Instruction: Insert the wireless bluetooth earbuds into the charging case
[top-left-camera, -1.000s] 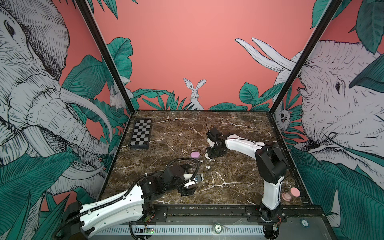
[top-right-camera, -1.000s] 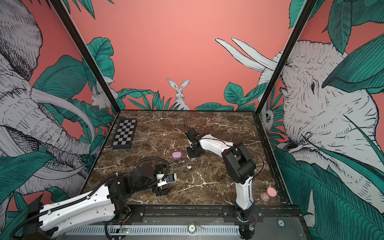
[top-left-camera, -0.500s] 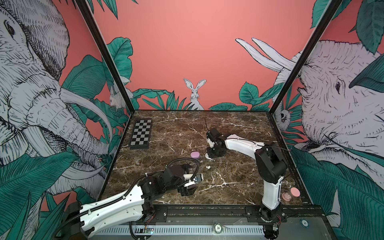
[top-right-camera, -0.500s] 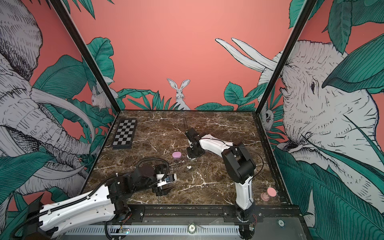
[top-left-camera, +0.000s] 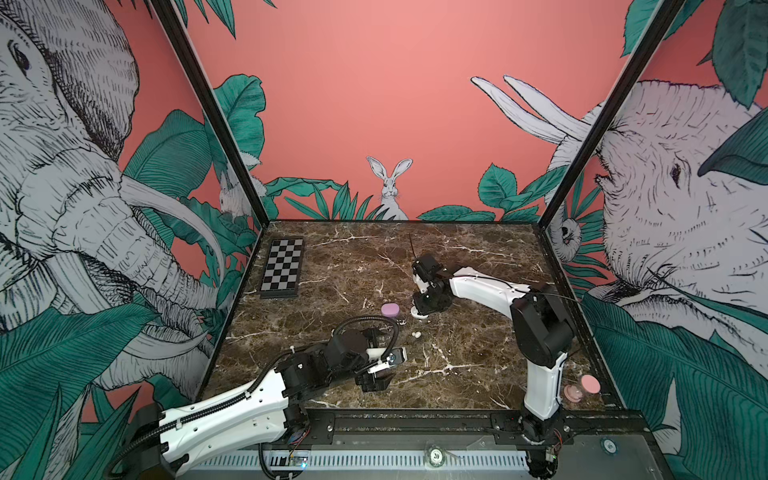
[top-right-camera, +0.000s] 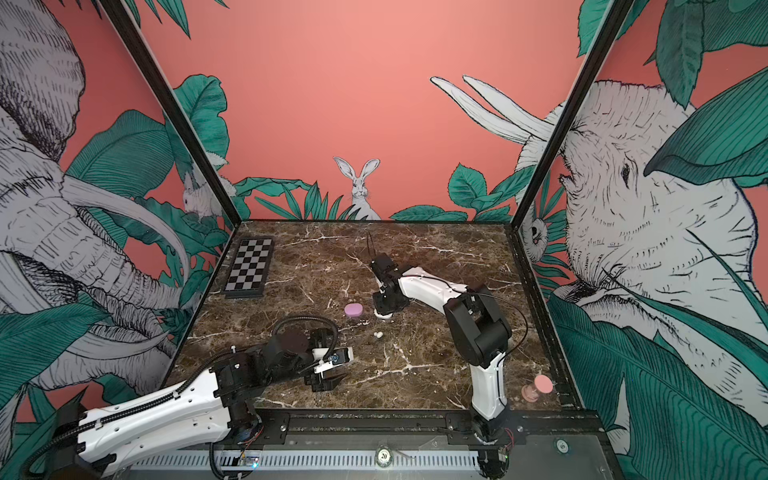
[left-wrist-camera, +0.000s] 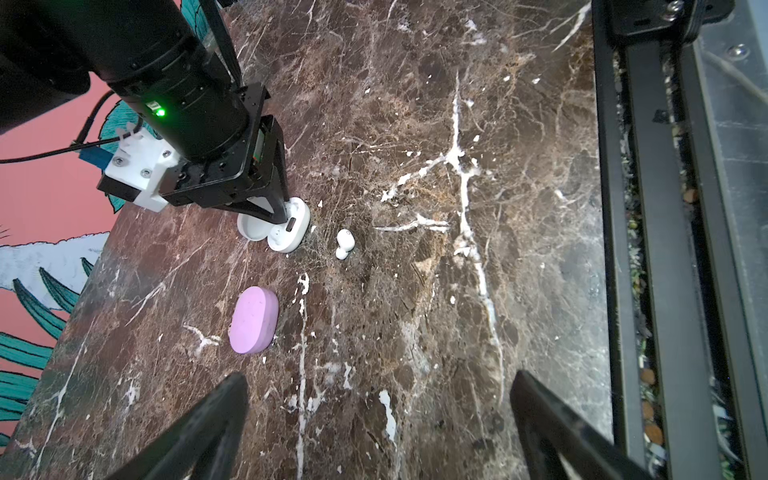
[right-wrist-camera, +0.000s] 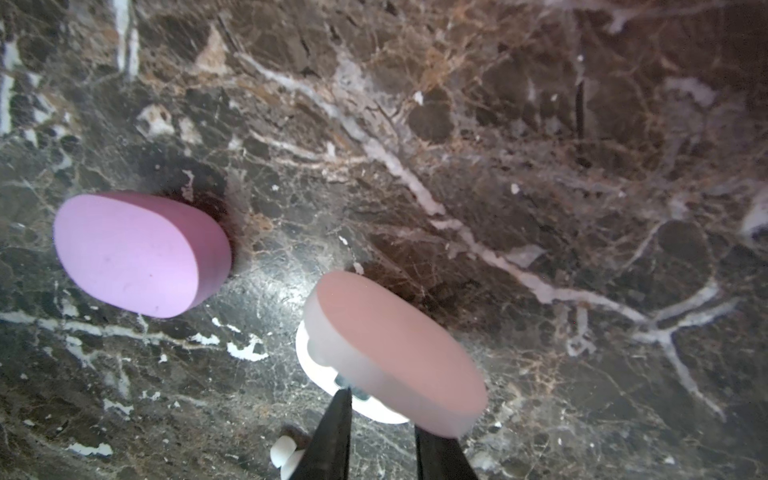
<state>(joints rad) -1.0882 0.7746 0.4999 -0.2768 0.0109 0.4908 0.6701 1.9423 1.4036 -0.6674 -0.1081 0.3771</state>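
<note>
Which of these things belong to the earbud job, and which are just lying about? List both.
Job:
- white earbuds, lying loose, count unclear
- open white charging case
- closed purple case

Lying about:
- checkerboard
- pink item at the near right edge

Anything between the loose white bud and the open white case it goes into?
Nothing lies on the marble between the bud and the case. But the right tool has its tips down in the open case, so they likely block the way in.
</note>
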